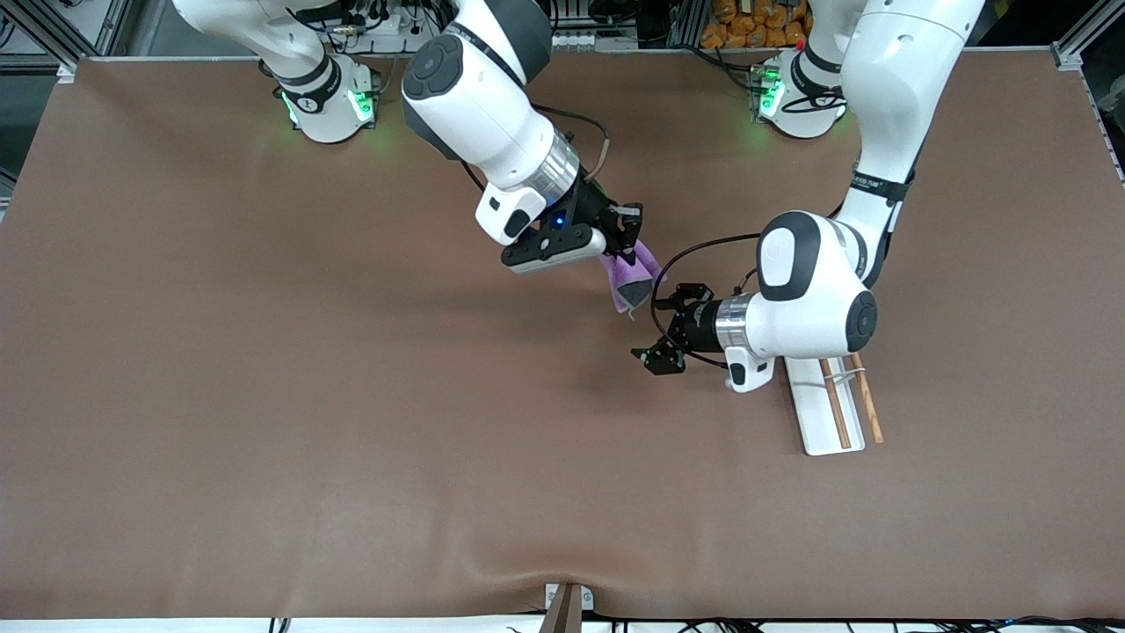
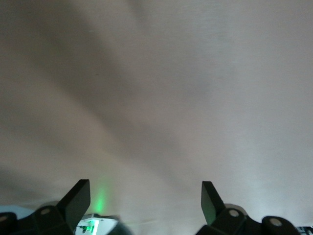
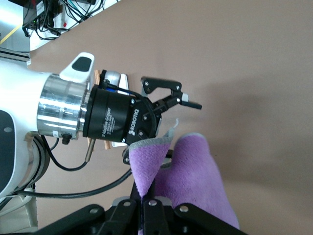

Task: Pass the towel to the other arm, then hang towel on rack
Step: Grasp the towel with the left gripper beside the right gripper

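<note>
My right gripper (image 1: 626, 244) is shut on the purple towel (image 1: 635, 274) and holds it in the air over the middle of the table, a corner hanging down. In the right wrist view the towel (image 3: 193, 171) is pinched between the closed fingers (image 3: 145, 198). My left gripper (image 1: 664, 332) is open and empty, turned sideways right beside the hanging towel; it also shows in the right wrist view (image 3: 164, 128). The left wrist view shows only its spread fingertips (image 2: 145, 196) over the table and part of a green-lit arm base. The rack (image 1: 835, 406) lies under the left arm's wrist, partly hidden.
A brown mat (image 1: 264, 396) covers the table. The two arm bases (image 1: 325, 105) stand along the edge farthest from the front camera. A small bracket (image 1: 567, 607) sits at the near edge.
</note>
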Controlling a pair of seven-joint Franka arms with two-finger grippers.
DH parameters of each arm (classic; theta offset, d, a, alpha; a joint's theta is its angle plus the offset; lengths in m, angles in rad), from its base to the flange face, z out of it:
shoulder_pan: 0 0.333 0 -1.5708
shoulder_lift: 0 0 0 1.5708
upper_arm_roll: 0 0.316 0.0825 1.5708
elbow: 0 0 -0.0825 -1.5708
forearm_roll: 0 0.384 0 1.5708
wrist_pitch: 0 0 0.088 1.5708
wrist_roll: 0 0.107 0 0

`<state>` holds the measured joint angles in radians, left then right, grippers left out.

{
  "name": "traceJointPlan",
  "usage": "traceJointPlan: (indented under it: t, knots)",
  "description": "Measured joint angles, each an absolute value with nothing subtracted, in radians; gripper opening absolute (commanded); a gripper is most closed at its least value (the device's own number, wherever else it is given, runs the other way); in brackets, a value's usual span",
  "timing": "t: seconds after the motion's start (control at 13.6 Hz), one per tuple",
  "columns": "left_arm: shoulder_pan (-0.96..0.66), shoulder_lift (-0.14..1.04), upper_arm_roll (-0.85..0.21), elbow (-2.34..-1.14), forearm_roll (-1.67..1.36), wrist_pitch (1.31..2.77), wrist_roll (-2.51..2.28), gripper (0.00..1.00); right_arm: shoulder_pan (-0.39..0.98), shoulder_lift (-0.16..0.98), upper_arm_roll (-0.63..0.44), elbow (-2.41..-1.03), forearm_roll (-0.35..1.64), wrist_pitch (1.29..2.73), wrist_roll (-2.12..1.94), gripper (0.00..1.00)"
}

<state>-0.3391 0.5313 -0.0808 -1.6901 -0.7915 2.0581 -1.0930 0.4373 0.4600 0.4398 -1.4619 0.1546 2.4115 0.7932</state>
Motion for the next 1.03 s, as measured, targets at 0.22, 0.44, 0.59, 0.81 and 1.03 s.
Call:
traceJointPlan:
  t: [0.22,0.44,0.59,0.81,1.03]
  knots:
    - [-0.326,0.521,-0.073,-1.706,-0.772,1.980,-1.093,1.00,0.437,0.463,0.437,-1.462,0.155,2.413,0.795,0.00]
    - [-0.297,0.503,-0.067,-1.706,-0.756,1.899,-1.095,1.00,0.437,0.463,0.437,-1.462,0.155,2.414,0.795,0.00]
    - [-0.275,0.492,-0.066,-1.706,-0.752,1.850,-1.095,1.00,0.437,0.463,0.437,-1.462,0.155,2.414,0.795,0.00]
    - [-0.274,0.485,-0.070,-1.708,-0.752,1.811,-1.105,1.00,0.437,0.463,0.437,-1.462,0.155,2.415,0.795,0.00]
    - [-0.284,0.486,-0.075,-1.720,-0.752,1.805,-1.120,1.00,0.437,0.463,0.437,-1.462,0.155,2.416,0.795,0.00]
